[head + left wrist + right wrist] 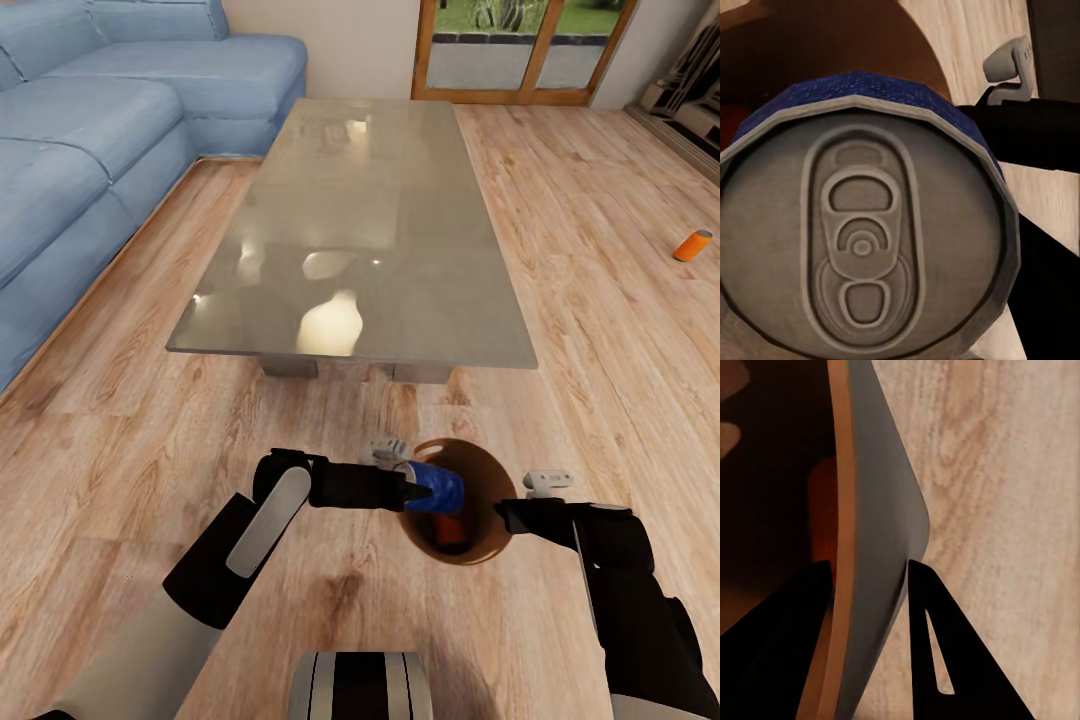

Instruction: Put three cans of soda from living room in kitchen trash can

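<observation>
The dark blue can hangs on its side over the open mouth of the trash can, an orange can already inside. To drop it cleanly, centre it before letting go. The left claw pinches it; the right claw clamps the bin's rim. A third can lies on the floor far right.

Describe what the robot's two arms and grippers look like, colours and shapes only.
Both arms are light grey near the trunk, then glossy black, rounded segments. The left arm carries a grey oval panel. The left gripper and right gripper each have black tapered fingers and a small light-grey bracket.
</observation>
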{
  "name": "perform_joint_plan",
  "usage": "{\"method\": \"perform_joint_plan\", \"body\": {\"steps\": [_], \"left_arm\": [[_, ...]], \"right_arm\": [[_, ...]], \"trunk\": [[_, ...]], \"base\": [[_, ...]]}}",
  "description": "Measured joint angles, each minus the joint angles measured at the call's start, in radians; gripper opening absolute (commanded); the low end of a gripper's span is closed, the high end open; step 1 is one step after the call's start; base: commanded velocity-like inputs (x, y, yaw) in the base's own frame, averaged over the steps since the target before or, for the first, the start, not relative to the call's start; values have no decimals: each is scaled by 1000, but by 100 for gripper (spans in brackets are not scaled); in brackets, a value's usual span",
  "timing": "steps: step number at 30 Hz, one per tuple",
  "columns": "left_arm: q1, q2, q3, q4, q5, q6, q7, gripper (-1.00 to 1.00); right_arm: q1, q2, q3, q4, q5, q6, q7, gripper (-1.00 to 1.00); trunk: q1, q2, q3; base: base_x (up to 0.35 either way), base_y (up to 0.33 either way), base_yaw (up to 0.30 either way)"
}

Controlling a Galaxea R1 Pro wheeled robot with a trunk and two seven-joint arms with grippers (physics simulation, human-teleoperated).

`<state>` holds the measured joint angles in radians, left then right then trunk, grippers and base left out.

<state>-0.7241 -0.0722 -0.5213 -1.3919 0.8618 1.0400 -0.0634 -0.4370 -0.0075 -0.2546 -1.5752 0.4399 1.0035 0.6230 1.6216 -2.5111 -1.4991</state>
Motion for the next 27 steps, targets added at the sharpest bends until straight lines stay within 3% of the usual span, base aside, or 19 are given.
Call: {"method": "perform_joint_plan", "body": {"steps": [9, 15, 20, 22, 25, 27], "left_arm": [[0, -100, -5, 3, 5, -1, 234, -100], [0, -102, -58, 2, 11, -6, 349, -100], [0, -102, -76, 2, 12, -8, 380, -100], [0, -102, -79, 2, 10, -9, 400, -100], [0, -102, -89, 3, 13, -11, 418, -100], [0, -102, -102, 4, 14, -12, 423, -100]], "right_arm": [[0, 0, 1, 0, 1, 0, 1, -100], [0, 0, 1, 0, 3, -1, 2, -100], [0, 0, 1, 0, 1, -1, 5, -100], [0, 0, 0, -1, 19, -6, 42, -100], [0, -1, 2, -1, -17, 6, 75, -100], [0, -2, 1, -1, -9, 4, 83, -100]], "trunk": [[0, 0, 0], [0, 0, 0], [0, 0, 0], [0, 0, 0], [0, 0, 0], [0, 0, 0]], "base": [[0, 0, 0], [0, 0, 0], [0, 0, 0], [0, 0, 0], [0, 0, 0], [0, 0, 0]]}}
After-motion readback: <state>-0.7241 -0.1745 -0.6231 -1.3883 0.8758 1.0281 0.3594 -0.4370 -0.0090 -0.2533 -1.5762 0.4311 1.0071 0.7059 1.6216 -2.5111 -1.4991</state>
